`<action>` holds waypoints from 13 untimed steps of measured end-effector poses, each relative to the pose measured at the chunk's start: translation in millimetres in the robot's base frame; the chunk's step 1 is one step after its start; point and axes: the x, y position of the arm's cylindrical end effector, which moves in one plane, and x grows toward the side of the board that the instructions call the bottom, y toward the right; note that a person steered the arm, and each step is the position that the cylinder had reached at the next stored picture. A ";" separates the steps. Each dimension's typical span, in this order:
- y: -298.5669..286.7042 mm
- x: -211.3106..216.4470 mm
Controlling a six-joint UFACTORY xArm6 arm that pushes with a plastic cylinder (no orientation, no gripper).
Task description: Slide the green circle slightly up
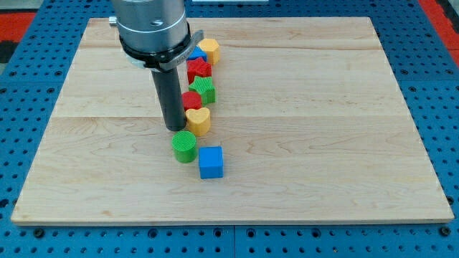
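The green circle (184, 146) is a short green cylinder on the wooden board (323, 107), a little left of the middle. My tip (174, 128) is the lower end of the dark rod. It stands just above the green circle toward the view's top, close to it or touching it, and right beside the left side of a yellow heart block (198, 120). A blue cube (211, 162) sits at the green circle's lower right.
A column of blocks runs toward the view's top from the yellow heart: a red block (191, 99), a green star-like block (204, 89), a red star (199, 69), a blue block (196, 54) and a yellow block (209, 50). The arm's body hides part of them.
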 end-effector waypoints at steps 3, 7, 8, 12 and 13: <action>-54.4 90.1; -46.1 97.9; -35.2 79.4; -29.2 72.8; -15.9 69.6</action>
